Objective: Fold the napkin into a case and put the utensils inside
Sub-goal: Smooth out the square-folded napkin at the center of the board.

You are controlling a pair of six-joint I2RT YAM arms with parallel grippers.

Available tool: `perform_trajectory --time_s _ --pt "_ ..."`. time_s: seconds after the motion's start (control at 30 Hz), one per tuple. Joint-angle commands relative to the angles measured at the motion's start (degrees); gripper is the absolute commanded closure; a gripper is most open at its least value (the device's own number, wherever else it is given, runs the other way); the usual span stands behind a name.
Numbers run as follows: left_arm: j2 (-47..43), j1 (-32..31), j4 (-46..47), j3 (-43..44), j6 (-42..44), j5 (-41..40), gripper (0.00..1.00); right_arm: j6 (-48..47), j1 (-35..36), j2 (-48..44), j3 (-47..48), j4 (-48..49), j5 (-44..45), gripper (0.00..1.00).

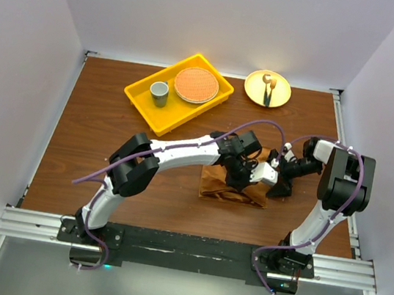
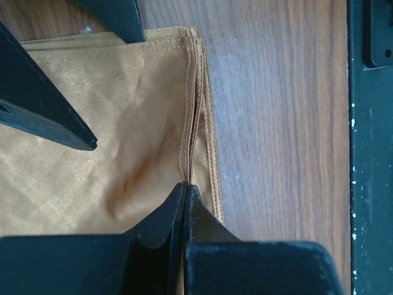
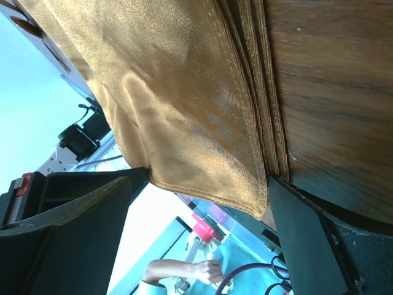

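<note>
The rust-brown napkin [image 1: 221,184] lies on the wooden table, folded flat into a layered oblong case. In the left wrist view its stacked hems [image 2: 206,110] run along the near edge. My left gripper [image 2: 185,187] is shut on the top layer's edge, close to the middle of the near side. My right gripper [image 1: 274,187] stands open at the napkin's right end. In the right wrist view a lifted layer [image 3: 184,110] hangs between its wide-apart fingers [image 3: 198,184] without being pinched. Its dark fingers [image 2: 43,110] also show in the left wrist view. The utensils are on the yellow plate at the back right.
A yellow tray [image 1: 137,98] at the back holds a grey cup [image 1: 159,93] and an orange round plate [image 1: 196,85]. A yellow plate [image 1: 283,93] at the back right carries short dark-handled, gold-tipped utensils [image 1: 268,88]. The black base rail [image 2: 371,153] runs along the near edge.
</note>
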Motion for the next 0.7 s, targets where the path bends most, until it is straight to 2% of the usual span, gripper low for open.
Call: perform_trajectory --time_s 0.0,0.37,0.67 --pt "-0.81 -0.74 0.61 1.56 -0.95 1.89 1.0 0.07 0.11 0.28 -0.57 1.27 2.22 0.02" --pt "-0.11 -0.74 4.22 -7.49 1.25 -0.74 1.0 -0.11 0.11 -0.51 -0.48 1.1 2.92 0.02" --pt "-0.9 -0.74 8.34 -8.73 -1.47 -0.92 1.0 -0.28 0.11 -1.13 -0.48 0.83 2.75 0.02"
